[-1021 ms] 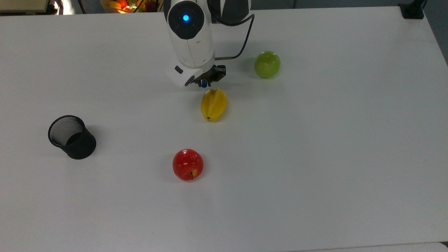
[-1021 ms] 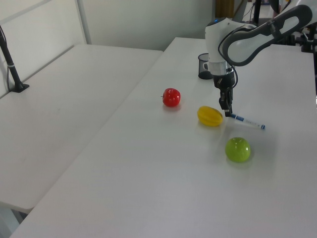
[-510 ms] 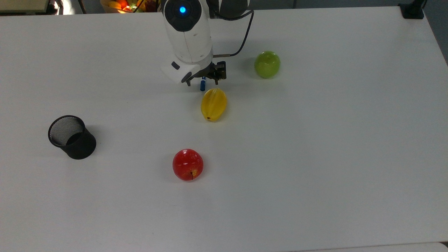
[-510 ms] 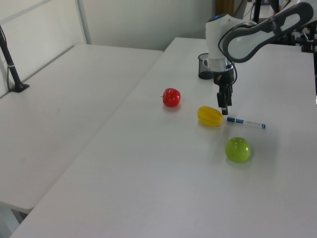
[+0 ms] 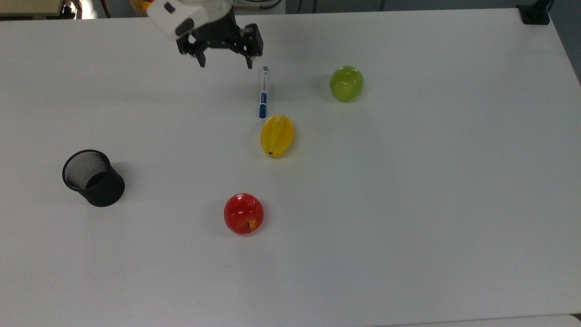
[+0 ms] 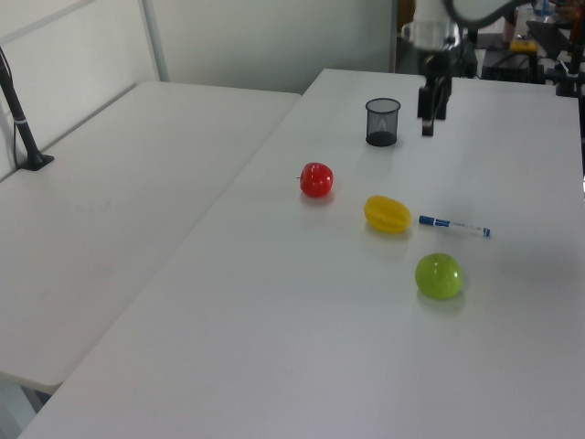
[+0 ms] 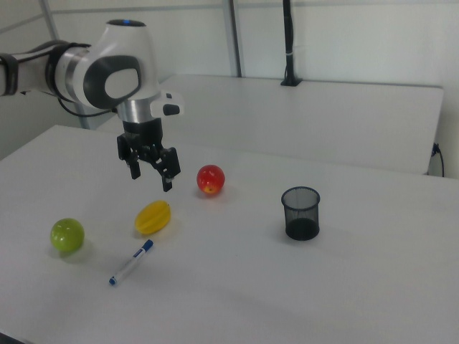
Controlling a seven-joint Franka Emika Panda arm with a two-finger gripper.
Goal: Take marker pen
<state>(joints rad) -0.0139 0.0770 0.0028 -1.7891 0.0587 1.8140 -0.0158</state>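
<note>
Matt white table [image 5: 408, 204], smooth, with faint soft reflections. Glossy plastic-looking red apple [image 5: 243, 213], green apple [image 5: 347, 83] and ribbed yellow fruit [image 5: 277, 135], each catching highlights. Black wire-mesh pen cup [image 5: 93, 178], see-through weave, dull finish. Smooth white plastic marker pen [image 5: 263, 92] with blue cap. Matt black gripper [image 5: 224, 61] under glossy white arm casing [image 7: 118, 68].

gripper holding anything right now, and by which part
Nothing is held. The gripper is raised with its jaws open and empty, and the marker pen lies flat on the table, apart from it.
</note>
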